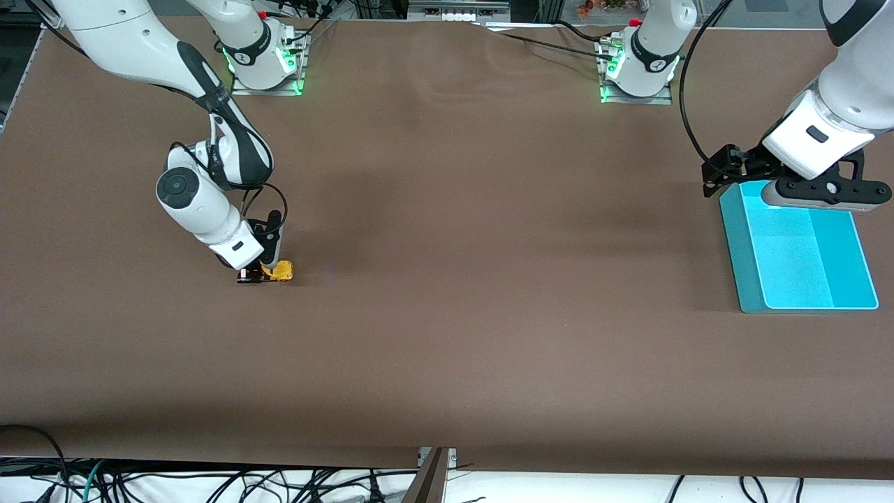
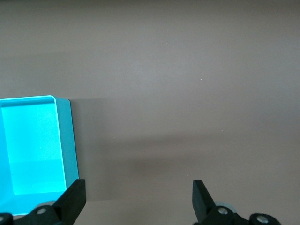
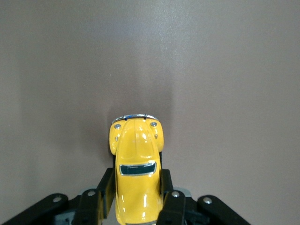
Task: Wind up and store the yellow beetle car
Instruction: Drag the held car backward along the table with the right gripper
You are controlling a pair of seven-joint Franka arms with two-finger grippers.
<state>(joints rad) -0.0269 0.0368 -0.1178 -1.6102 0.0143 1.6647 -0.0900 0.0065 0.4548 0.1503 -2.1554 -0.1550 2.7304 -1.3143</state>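
The yellow beetle car [image 1: 281,270] sits on the brown table toward the right arm's end. My right gripper [image 1: 264,272] is down at the table and shut on the car's body. In the right wrist view the car [image 3: 137,164] lies between the two black fingers [image 3: 106,187], its nose pointing away from the wrist. My left gripper [image 1: 726,171] hangs open and empty over the edge of the teal bin [image 1: 838,272]; its fingertips [image 2: 72,197] stand wide apart in the left wrist view.
The teal bin [image 2: 65,140] stands at the left arm's end of the table and holds nothing visible. Both arm bases stand along the table edge farthest from the front camera. Cables hang below the near edge.
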